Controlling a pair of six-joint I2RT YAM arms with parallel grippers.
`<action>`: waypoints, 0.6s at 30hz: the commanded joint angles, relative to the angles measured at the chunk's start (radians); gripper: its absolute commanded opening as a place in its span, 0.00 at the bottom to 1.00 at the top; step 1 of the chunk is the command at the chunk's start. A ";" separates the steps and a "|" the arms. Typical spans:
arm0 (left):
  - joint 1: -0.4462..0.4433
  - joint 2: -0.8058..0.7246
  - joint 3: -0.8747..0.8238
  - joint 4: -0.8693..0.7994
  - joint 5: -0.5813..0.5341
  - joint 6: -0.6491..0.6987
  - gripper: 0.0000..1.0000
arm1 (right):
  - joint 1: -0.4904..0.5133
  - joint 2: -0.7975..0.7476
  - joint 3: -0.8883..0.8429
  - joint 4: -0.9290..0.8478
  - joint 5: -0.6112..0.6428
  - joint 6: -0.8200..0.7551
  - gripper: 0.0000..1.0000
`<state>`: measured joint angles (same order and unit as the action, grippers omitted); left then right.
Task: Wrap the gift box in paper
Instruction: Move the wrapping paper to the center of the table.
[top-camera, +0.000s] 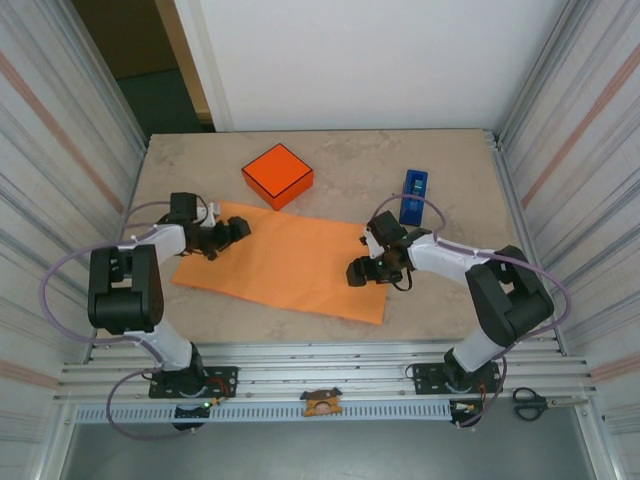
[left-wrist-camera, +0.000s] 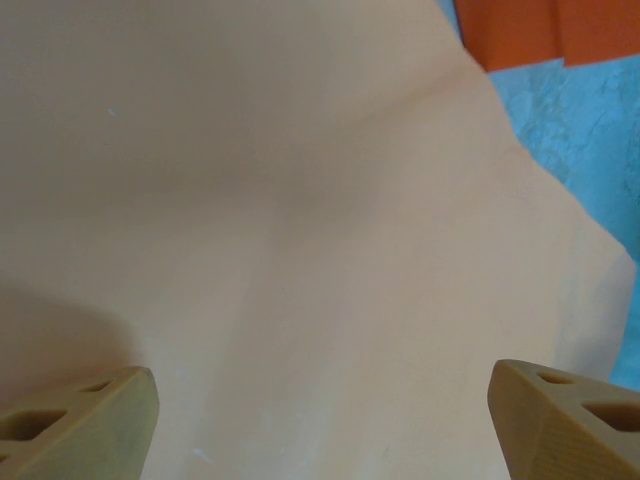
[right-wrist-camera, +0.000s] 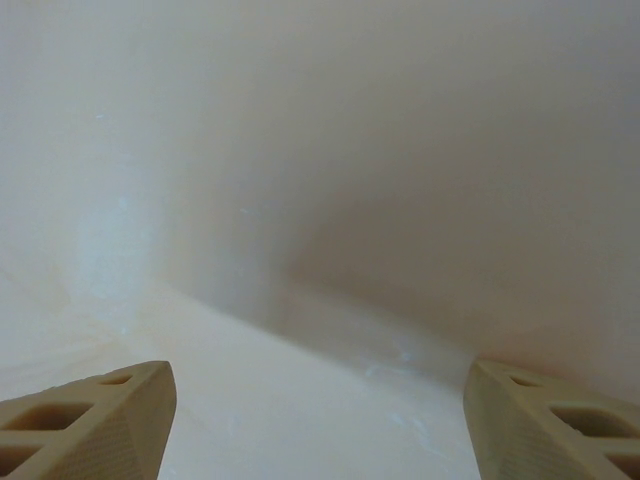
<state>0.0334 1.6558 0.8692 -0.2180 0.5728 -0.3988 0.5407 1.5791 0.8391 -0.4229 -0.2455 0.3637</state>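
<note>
A large thin rectangular sheet of light orange paper (top-camera: 285, 262) lies spread on the pale stone-patterned bench (top-camera: 450, 160) in the middle of the top view, between the two arms. The small flat square orange-red gift box with thin black edges (top-camera: 277, 175) sits off the sheet, just beside its upper edge in the upper middle of the frame. Whether box and paper touch cannot be told. The box is shut, so its inside is hidden.

The left fingers (top-camera: 238, 229) are over the upper left corner of the paper. In the left wrist view the two tan tips (left-wrist-camera: 90, 425) stand wide apart in the bottom corners, with nothing between them but the sheet (left-wrist-camera: 300, 230) below. A piece of the box (left-wrist-camera: 520, 30) shows at the upper right, and bare bench (left-wrist-camera: 600, 150) lies to the right of the paper.

The right fingers (top-camera: 357, 272) are over the right end of the paper. In the right wrist view they (right-wrist-camera: 90, 420) are also spread wide and grip nothing, above a washed-out pale surface.

A narrow blue tape dispenser (top-camera: 414, 195) stands on the bench at the upper right, apart from the paper. Black-handled scissors (top-camera: 530, 403) lie at the lower right, beside the rail.
</note>
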 joint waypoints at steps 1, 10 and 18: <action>-0.022 -0.002 -0.035 -0.034 0.028 -0.019 0.85 | -0.022 -0.048 -0.026 -0.053 0.095 0.065 0.78; -0.098 -0.134 -0.225 -0.046 -0.060 -0.134 0.87 | -0.090 -0.164 -0.048 -0.021 0.095 0.176 0.79; -0.278 -0.310 -0.364 0.046 -0.250 -0.455 0.90 | 0.004 -0.129 -0.039 0.193 -0.124 0.390 0.76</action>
<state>-0.1970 1.3739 0.5739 -0.1558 0.4419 -0.6678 0.4927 1.4010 0.7910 -0.2962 -0.2783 0.6323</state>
